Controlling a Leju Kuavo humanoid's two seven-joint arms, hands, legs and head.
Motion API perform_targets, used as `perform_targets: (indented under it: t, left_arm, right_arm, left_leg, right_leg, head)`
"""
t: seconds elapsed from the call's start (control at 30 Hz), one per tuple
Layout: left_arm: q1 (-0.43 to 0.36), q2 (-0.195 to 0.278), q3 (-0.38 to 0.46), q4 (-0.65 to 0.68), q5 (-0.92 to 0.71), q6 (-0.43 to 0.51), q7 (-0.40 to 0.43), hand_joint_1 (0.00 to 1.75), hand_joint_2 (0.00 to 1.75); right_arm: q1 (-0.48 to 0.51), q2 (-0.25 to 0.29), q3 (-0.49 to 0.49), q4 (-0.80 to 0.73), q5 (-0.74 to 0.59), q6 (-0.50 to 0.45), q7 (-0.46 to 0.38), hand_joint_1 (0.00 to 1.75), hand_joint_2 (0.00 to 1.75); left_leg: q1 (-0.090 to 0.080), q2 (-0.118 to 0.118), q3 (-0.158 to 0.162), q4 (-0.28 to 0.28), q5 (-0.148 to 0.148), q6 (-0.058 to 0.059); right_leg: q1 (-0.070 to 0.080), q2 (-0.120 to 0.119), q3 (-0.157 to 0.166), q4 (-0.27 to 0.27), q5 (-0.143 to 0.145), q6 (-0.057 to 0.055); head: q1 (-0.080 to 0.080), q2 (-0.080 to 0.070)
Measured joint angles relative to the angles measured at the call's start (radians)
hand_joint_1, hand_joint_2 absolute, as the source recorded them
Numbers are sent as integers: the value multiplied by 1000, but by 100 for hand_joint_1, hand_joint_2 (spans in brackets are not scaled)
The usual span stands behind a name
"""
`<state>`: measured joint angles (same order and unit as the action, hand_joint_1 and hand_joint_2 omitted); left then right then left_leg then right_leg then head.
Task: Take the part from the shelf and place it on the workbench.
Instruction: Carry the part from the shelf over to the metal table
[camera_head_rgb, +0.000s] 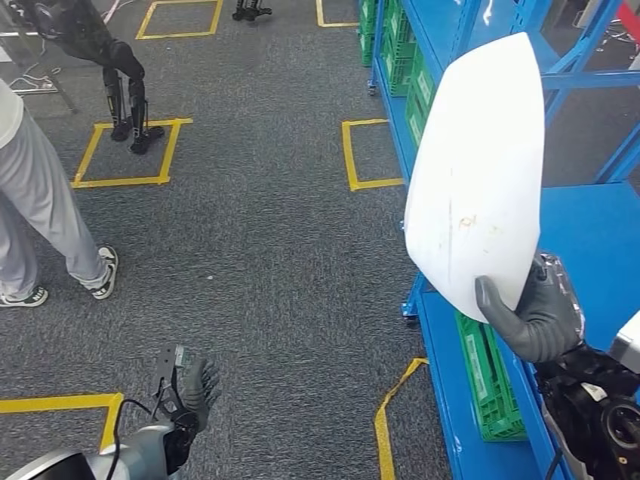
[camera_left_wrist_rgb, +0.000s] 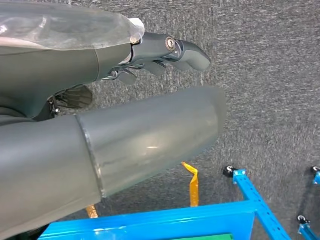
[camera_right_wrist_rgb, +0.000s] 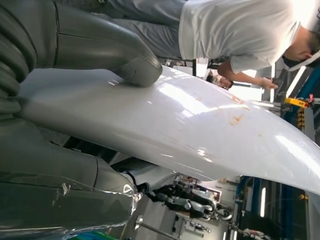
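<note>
The part is a large white curved shell (camera_head_rgb: 478, 170) with faint orange marks. My right hand (camera_head_rgb: 537, 312) grips its lower edge, thumb on the front face, and holds it upright in the air beside the blue shelf (camera_head_rgb: 596, 250). In the right wrist view the white shell (camera_right_wrist_rgb: 196, 125) runs across the picture with my thumb (camera_right_wrist_rgb: 137, 70) pressed on it. My left hand (camera_head_rgb: 190, 395) hangs low over the grey carpet with nothing in it and its fingers apart; the left wrist view shows its dark fingers (camera_left_wrist_rgb: 177, 52) extended.
Green crates (camera_head_rgb: 490, 385) sit on the blue shelf's lower level and further back (camera_head_rgb: 400, 60). A person in grey trousers (camera_head_rgb: 45, 215) stands at the left. Another robot's legs (camera_head_rgb: 124, 100) stand in a yellow floor square. Yellow tape (camera_head_rgb: 389, 410) marks the carpet by the shelf.
</note>
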<state>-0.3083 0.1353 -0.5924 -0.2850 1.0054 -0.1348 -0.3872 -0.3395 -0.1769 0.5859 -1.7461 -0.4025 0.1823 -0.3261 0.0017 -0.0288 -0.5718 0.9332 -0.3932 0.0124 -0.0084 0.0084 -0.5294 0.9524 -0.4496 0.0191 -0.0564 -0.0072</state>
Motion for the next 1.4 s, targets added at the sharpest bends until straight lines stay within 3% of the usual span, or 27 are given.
perform_targets:
  t: [0.07,0.13,0.17,0.2,0.23,0.27,0.3,0.37,0.43,0.5,0.57,0.63,0.7,0.73,0.77,0.83,0.87,0.93,0.97,1.03,1.1,1.13,1.2,1.27,1.3,1.33,1.4]
  left_arm:
    - [-2,-2,0,0,0,0,0,0,0]
    - [-3,-3,0,0,1,-1,0,0,0]
    - [-3,-4,0,0,2,-2,0,0,0]
    - [-3,-5,0,0,4,-4,0,0,0]
    - [-2,-6,0,0,6,-6,1,0,0]
    - [-2,-7,0,0,8,-9,1,0,0]
    - [-2,-8,0,0,9,-11,1,0,0]
    - [-3,-10,0,0,10,-14,3,0,0]
    - [-5,-10,0,0,10,-17,5,0,0]
    - [-4,-10,0,0,10,-18,8,0,0]
    - [-4,-10,0,0,9,-18,11,0,0]
    - [-8,-10,0,0,8,-19,14,0,0]
    - [-10,-10,0,0,7,-21,17,0,0]
    - [-8,-11,0,0,7,-23,18,0,0]
    - [-7,-11,0,0,7,-24,18,0,0]
    - [-6,-10,0,0,8,-27,18,0,0]
    - [-7,-10,0,0,8,-29,18,0,0]
    - [-10,-10,0,0,8,-30,18,0,0]
    - [-11,-9,0,0,8,-30,18,0,0]
    - [-11,-8,0,0,9,-30,18,0,0]
    - [-11,-9,0,0,10,-29,18,0,0]
    - [-11,-10,0,0,10,-29,18,0,0]
    - [-12,-11,0,0,12,-27,18,0,0]
    - [-12,-12,0,0,14,-26,18,0,0]
    - [-11,-13,0,0,15,-25,18,0,0]
    - [-11,-13,0,0,16,-24,18,0,0]
    - [-10,-15,0,0,16,-23,18,0,0]
  right_arm:
    - [1,1,-1,0,1,2,0,175,175]
    - [3,1,-1,2,4,4,1,175,175]
    - [5,1,-1,2,6,4,3,175,175]
    - [8,1,0,3,10,4,4,175,175]
    - [10,1,0,3,14,3,6,175,175]
    - [11,1,0,3,18,2,7,175,175]
    - [11,1,0,3,22,-1,8,175,175]
    - [11,1,0,3,29,-7,11,175,175]
    - [10,1,0,3,35,-12,15,175,175]
    - [9,1,0,3,39,-12,20,175,175]
    - [6,1,0,2,42,-10,24,175,175]
    - [5,1,-1,1,44,-9,28,175,175]
    - [5,1,0,1,47,-7,32,175,175]
    - [6,1,0,1,48,-5,34,175,175]
    - [6,1,1,1,49,-2,36,175,175]
    - [6,2,2,0,51,1,39,175,175]
    - [6,2,3,0,52,2,39,175,175]
    - [6,2,3,-3,53,4,40,175,175]
    - [6,2,4,-4,54,4,40,175,175]
    - [6,2,6,-6,54,5,41,175,175]
    - [6,2,7,-7,56,7,41,175,175]
    - [6,2,7,-8,60,8,40,175,175]
    - [8,2,8,-7,76,9,38,175,175]
    - [12,2,10,-6,96,4,38,175,175]
    - [14,2,10,-5,105,1,37,175,175]
    - [15,2,11,-3,109,-1,35,175,175]
    - [14,2,11,-1,114,-2,32,175,175]
  left_leg:
    - [9,2,12,-12,3,5]
    - [10,3,16,-14,1,8]
    - [10,1,16,-14,0,8]
    - [11,-2,18,-13,-1,6]
    - [13,-7,19,-12,-4,3]
    - [16,-13,22,-11,-6,-1]
    - [20,-20,25,-8,-10,-7]
    - [24,-32,23,2,-17,-21]
    - [25,-43,15,7,-17,-35]
    - [28,-55,11,3,-13,-48]
    - [30,-36,2,22,-26,-57]
    - [27,4,-50,128,-78,-61]
    - [26,20,-134,286,-141,-63]
    - [25,20,-162,335,-153,-62]
    - [25,20,-174,348,-146,-59]
    - [21,25,-132,255,-84,-50]
    - [17,37,-89,168,-45,-42]
    - [4,65,-27,44,-5,-28]
    - [-1,72,-13,16,0,-23]
    - [-4,57,-12,10,-1,-17]
    - [3,43,-6,4,1,-8]
    - [6,36,-2,1,2,-3]
    - [8,22,1,0,1,3]
    - [7,5,2,1,-1,5]
    - [7,-7,4,1,-2,5]
    - [7,-18,7,2,-3,4]
    - [7,-41,13,2,-8,0]
  right_leg:
    - [0,-1,-31,68,-40,7]
    - [-4,-2,-107,220,-107,13]
    - [-7,-2,-143,289,-129,16]
    - [-10,-2,-166,325,-132,19]
    - [-13,-2,-167,318,-114,21]
    - [-15,-2,-147,271,-79,23]
    - [-19,2,-112,194,-34,25]
    - [-23,27,-47,61,14,27]
    - [-21,44,-23,16,16,21]
    - [-17,34,-21,16,17,6]
    - [-18,19,-18,13,18,-9]
    - [-16,2,-16,9,19,-22]
    - [-11,-17,-16,9,16,-28]
    - [-9,-25,-16,9,15,-30]
    - [-6,-34,-15,9,14,-31]
    - [-2,-48,-10,9,11,-32]
    - [0,-55,-7,9,9,-31]
    - [5,-67,-1,9,3,-25]
    - [6,-72,1,8,0,-21]
    - [7,-83,5,5,-4,-11]
    - [4,-70,-2,26,-23,1]
    - [2,-52,-21,69,-48,6]
    - [-1,-19,-90,213,-114,13]
    - [-1,-12,-156,333,-147,16]
    - [-1,-11,-166,341,-134,16]
    - [-2,-10,-153,301,-100,13]
    - [-2,7,-93,151,-10,6]
  head:
    - [5,0]
    - [11,0]
    - [12,0]
    - [12,0]
    - [12,0]
    - [12,0]
    - [13,0]
    - [15,0]
    - [16,0]
    - [15,0]
    - [13,0]
    - [4,0]
    - [-4,0]
    - [-6,0]
    - [-7,0]
    - [-9,0]
    - [-10,0]
    - [-10,0]
    - [-9,0]
    - [-8,0]
    - [-5,0]
    - [0,0]
    - [9,0]
    - [11,0]
    - [12,0]
    - [12,0]
    - [14,0]
